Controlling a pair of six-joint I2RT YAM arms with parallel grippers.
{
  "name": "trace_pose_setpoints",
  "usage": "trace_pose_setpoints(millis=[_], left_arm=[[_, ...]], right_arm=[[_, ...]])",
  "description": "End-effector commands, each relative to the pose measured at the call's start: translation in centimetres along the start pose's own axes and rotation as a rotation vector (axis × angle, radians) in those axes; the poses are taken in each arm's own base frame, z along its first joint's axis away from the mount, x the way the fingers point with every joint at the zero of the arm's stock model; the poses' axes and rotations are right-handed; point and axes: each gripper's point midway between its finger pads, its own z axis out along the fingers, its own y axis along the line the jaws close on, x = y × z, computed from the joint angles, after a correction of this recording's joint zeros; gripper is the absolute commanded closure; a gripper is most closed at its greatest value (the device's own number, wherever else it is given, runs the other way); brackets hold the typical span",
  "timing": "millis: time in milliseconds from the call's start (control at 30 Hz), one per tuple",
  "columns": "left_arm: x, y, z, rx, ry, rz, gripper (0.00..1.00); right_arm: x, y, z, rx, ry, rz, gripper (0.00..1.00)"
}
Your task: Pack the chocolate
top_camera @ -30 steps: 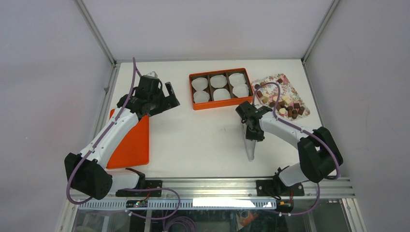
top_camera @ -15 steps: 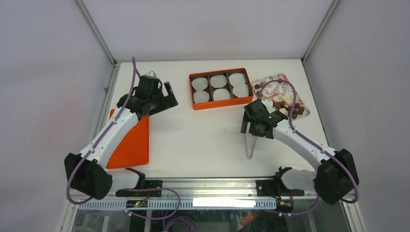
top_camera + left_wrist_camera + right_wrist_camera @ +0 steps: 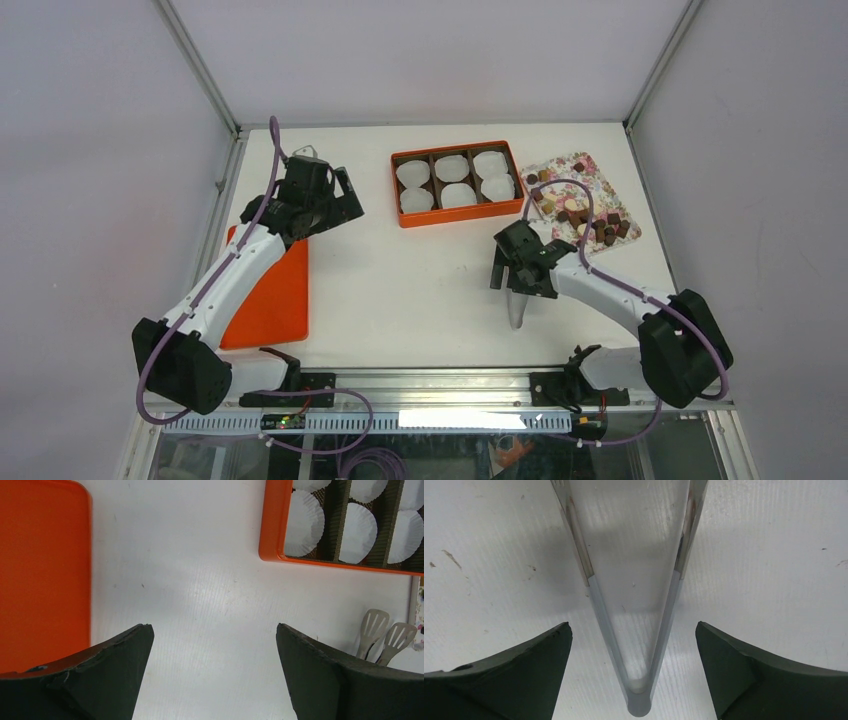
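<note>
The chocolate (image 3: 603,229), small dark, tan and cream pieces, lies heaped on a floral tray (image 3: 598,190) at the back right. An orange box (image 3: 405,185) at the back centre holds several white paper cups (image 3: 452,167). Metal tongs (image 3: 516,313) lie flat on the table. My right gripper (image 3: 518,282) hangs open just above them, and in the right wrist view the tongs (image 3: 639,630) lie between the spread fingers of that gripper (image 3: 632,626), touching neither. My left gripper (image 3: 343,200) is open and empty over bare table left of the box (image 3: 272,535).
An orange flat lid (image 3: 272,295) lies at the left under the left arm and fills the left of the left wrist view (image 3: 45,570). The slotted tong tips (image 3: 380,630) show at the lower right of that view. Frame posts and walls ring the table.
My right gripper has opened wide and let go of the tongs, which now rest on the table, and its arm has shifted slightly. The left arm has barely moved.
</note>
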Motion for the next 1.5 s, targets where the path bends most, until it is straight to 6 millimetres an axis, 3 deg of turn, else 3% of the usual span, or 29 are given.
trace_pose_setpoints(millis=[0,167,467,600,967,1233,1467], left_arm=[[-2.1,-0.3,-0.9,0.017,-0.09,-0.026,0.01],[-1.6,-0.8,-0.4,0.029,-0.058,-0.034,0.01],[-1.8,0.5,-0.1,-0.03,-0.098,-0.077,0.01],[-1.8,0.3,-0.3,-0.018,-0.096,-0.07,0.01],[-1.6,0.0,-0.3,-0.001,-0.081,-0.057,0.01],[-1.4,0.1,-0.3,-0.005,-0.074,-0.054,0.01],[-1.5,0.4,-0.3,-0.02,-0.08,-0.055,0.01]], right_arm=[[-0.9,1.4,0.9,-0.055,-0.062,0.041,0.03],[-0.5,1.5,2.0,-0.06,-0.057,0.033,0.11],[-0.5,1.4,2.5,-0.049,-0.027,0.052,0.15],[-0.3,1.7,2.8,-0.038,-0.002,0.047,0.21],[-0.3,2.3,3.1,-0.049,0.012,0.039,0.24],[-0.5,2.5,2.3,-0.076,0.01,0.022,0.62],[-1.7,2.4,-1.3,-0.139,0.012,-0.066,0.93]])
